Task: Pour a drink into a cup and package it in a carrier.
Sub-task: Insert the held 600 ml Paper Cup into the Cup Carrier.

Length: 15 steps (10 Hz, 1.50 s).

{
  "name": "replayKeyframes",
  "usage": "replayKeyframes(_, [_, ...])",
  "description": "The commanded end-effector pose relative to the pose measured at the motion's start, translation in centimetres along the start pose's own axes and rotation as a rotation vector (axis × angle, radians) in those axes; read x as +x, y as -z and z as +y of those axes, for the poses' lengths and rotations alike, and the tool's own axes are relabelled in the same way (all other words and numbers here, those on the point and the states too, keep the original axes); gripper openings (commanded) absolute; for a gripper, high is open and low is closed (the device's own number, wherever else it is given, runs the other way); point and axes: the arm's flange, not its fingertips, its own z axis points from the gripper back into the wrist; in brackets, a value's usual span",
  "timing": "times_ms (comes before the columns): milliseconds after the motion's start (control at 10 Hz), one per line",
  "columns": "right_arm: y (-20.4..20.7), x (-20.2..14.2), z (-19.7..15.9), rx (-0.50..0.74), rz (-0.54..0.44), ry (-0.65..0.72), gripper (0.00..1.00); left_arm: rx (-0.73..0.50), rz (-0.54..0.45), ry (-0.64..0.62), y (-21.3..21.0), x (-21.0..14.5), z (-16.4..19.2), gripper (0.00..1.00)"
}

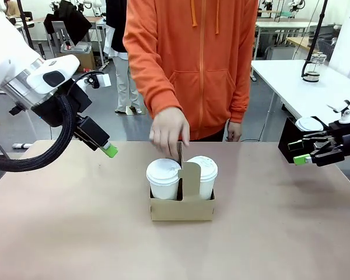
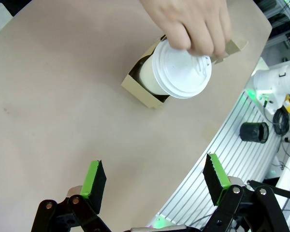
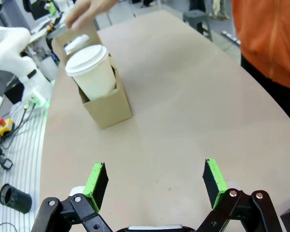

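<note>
Off to the right of the left gripper (image 1: 109, 150), which hangs above the table (image 1: 58, 233) with its jaws spread wide and empty, the carrier (image 1: 181, 208) sits mid-table holding two lidded cups (image 1: 163, 176), the person's hand (image 1: 170, 131) at its handle. Packaging looks finished, lift-away perhaps left. Further right, the right gripper (image 1: 302, 153) waits, equally spread and empty.

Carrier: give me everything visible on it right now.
The carrier is a small brown cardboard box, low-walled, with an upright centre handle rising between two lidded white cups seated in it side by side. It stands upright near the middle of the table. The person's hand is at the top of the handle from the far side. Both pincers are open and well clear of it.
</note>
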Motion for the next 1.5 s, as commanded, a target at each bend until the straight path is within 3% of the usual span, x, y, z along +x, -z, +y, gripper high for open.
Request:
replayKeyframes(0, [-0.18, 0.18, -0.03, 0.003, 0.001, -0.004, 1.0, 0.0, 0.008, -0.011, 0.05, 0.14, -0.02, 1.0])
replayKeyframes(1400, [-0.18, 0.18, -0.03, 0.003, 0.001, -0.004, 1.0, 0.0, 0.008, -0.011, 0.05, 0.14, -0.02, 1.0])
